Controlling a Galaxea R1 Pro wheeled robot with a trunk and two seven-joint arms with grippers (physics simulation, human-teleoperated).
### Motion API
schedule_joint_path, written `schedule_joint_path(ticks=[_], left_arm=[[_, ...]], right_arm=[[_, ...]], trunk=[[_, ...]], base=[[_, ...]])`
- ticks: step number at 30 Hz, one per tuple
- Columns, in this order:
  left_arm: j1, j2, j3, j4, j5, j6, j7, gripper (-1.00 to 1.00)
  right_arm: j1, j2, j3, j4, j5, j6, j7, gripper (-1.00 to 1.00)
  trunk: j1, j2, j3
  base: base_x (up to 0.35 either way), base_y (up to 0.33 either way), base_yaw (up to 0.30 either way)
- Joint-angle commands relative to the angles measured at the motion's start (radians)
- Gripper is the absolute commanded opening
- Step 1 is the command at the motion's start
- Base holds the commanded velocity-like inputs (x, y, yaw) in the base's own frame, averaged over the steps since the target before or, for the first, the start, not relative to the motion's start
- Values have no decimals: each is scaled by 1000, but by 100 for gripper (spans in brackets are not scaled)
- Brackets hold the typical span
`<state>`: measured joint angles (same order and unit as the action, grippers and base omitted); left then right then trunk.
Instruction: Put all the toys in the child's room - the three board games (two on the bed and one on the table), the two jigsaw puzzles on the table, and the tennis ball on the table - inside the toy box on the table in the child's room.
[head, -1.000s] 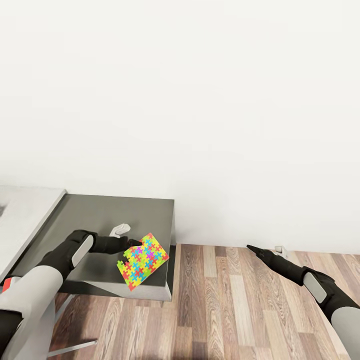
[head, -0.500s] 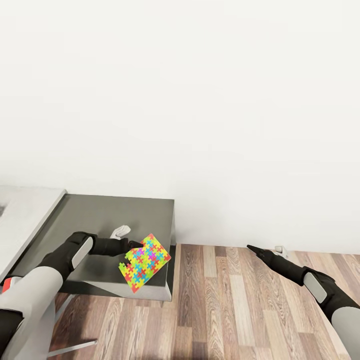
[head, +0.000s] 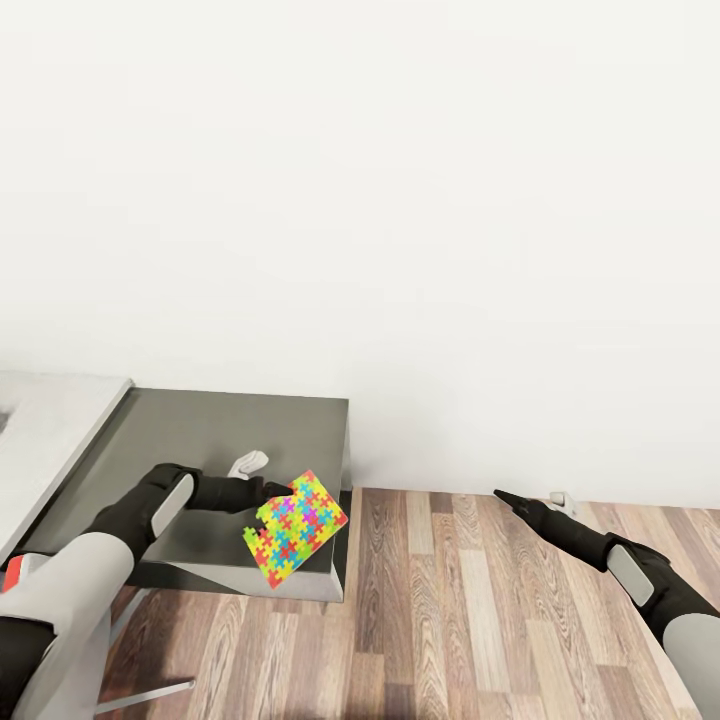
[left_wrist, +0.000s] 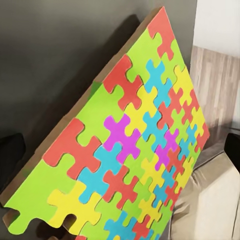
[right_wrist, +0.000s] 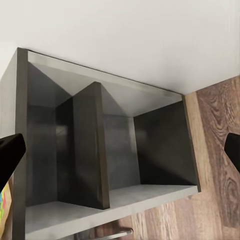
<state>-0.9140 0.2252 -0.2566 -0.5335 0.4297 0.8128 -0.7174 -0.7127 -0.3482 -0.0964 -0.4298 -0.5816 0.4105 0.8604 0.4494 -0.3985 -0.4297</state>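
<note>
**Now the jigsaw drifts toward the desk's corner**

Steadily, the left gripper (head: 268, 492) carries its jigsaw puzzle (head: 294, 527), clamped by one edge, a shade closer to the near right corner of the dark desk (head: 250, 425) than a second ago; boxing it is still ahead. Thin, stiff sheet, glossy interlocking pieces, matte desktop. Out right, the right gripper (head: 503, 497) hangs empty above plank floor (head: 450, 620), fingertips spread wide apart.

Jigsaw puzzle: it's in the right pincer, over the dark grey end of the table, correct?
No, the left pincer holds the jigsaw puzzle, as the head view shows. It is over the dark grey end of the table. The right pincer is out over the wood floor.
</note>
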Motion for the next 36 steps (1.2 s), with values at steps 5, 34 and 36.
schedule_joint_path(ticks=[5,34,36], left_arm=[[0,-8,-7,0,-1,3,1,100],[0,-31,-7,0,0,4,-1,100],[0,-32,-7,0,0,4,-2,100]], right_arm=[[-1,1,-2,0,-6,8,2,100],[-1,0,-2,0,-6,9,2,100],[-1,0,-2,0,-6,10,2,100]], trunk=[[1,-2,-2],[1,-2,-2],[1,-2,-2]], base=[[0,0,0],[0,0,0],[0,0,0]])
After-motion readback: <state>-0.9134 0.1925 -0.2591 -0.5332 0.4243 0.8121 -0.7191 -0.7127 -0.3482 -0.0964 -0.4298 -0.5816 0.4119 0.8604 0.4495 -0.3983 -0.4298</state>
